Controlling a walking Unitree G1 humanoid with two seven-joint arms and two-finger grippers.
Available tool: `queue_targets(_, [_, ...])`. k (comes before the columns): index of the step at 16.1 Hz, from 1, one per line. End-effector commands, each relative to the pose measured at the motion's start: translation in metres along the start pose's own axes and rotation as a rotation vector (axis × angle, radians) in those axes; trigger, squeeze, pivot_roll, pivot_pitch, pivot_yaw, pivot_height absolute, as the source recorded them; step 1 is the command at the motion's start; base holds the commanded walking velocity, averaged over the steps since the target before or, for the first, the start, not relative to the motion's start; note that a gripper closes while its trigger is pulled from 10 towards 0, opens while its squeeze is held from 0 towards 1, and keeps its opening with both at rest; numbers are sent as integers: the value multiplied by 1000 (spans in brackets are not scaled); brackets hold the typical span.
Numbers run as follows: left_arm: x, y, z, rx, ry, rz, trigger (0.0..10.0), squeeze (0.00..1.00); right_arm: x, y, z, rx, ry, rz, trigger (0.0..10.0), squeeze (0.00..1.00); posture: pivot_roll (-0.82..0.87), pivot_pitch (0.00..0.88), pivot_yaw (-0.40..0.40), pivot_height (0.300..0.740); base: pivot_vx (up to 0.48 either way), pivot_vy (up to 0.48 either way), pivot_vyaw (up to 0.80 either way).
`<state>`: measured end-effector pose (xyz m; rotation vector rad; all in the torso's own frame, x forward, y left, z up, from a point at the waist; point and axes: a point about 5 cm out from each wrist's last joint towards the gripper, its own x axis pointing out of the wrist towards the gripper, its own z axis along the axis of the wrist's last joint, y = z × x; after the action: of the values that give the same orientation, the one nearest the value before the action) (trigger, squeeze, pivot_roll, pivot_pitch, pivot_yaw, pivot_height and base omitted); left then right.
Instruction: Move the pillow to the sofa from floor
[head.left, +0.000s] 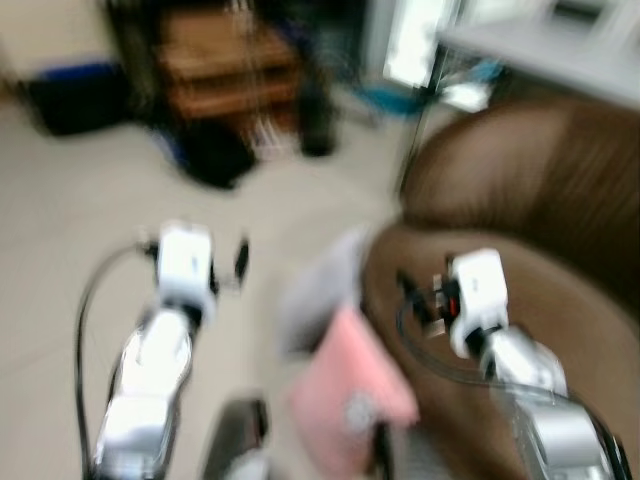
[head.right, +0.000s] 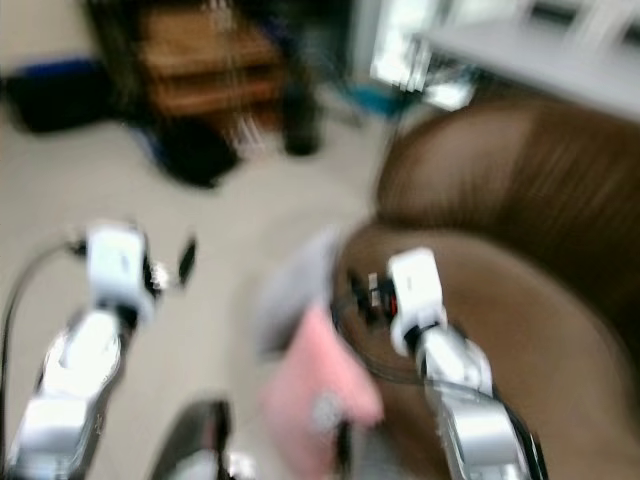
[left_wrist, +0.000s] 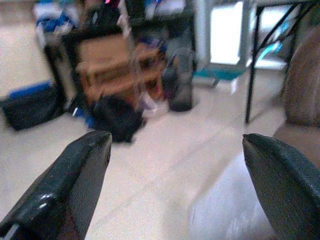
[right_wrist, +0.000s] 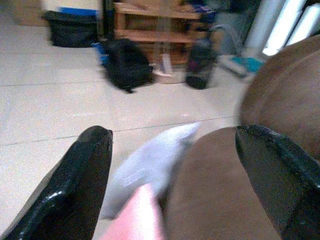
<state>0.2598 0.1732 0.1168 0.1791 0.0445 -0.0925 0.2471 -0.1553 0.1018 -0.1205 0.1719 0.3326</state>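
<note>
The head views are blurred. A pale grey pillow (head.left: 322, 290) stands on the tiled floor, leaning against the front of the brown sofa (head.left: 540, 200), with a pink pillow (head.left: 352, 388) just in front of it. My left gripper (left_wrist: 175, 185) is open and held over the floor to the left of the grey pillow (left_wrist: 225, 210), not touching it. My right gripper (right_wrist: 175, 175) is open too, raised over the sofa's seat edge (right_wrist: 215, 200) beside the grey pillow (right_wrist: 150, 160) and the pink pillow (right_wrist: 135, 217). Neither gripper holds anything.
A wooden shelf (head.left: 225, 65) stands at the back with a black bag (head.left: 215, 155) and a dark container (head.left: 315, 125) on the floor in front of it. A black-legged table (left_wrist: 260, 50) stands by the sofa. Open tiled floor (head.left: 70, 210) lies to the left.
</note>
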Motion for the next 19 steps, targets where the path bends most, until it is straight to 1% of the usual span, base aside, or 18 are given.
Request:
queue_targets(1, [3,3,8,12,-29,6,10000,0,0,1,4,9,-21,9,10000,0,-41,0,-31,577,0,0,0])
queue_targets(3, [1,4,8,2,-33,13,10000,0,0,1,3,3,-15,15,10000,0,-42,0,-34,577,0,0,0])
queue_targets(5, [0,5,10,22,-53,35,10000,0,-1,-2,3,-16,-2,20,10000,0,-45,0,-42,577,0,0,0])
queue_targets(10, [-4,4,11,-2,-61,28,10000,0,5,1,0,-46,29,61,10000,0,-43,15,-51,577,0,0,0])
queue_targets(15, [-4,4,9,-9,-56,22,10000,0,10,0,2,-54,29,53,10000,0,-44,24,-54,577,292,0,0])
queue_targets(18, [-3,2,10,-8,-54,21,10000,0,9,2,2,-41,24,64,10000,0,-40,26,-57,577,326,0,-583])
queue_targets(19, [-3,2,10,-5,-56,18,10000,0,9,1,1,-37,25,61,10000,0,-37,23,-56,577,326,0,0])
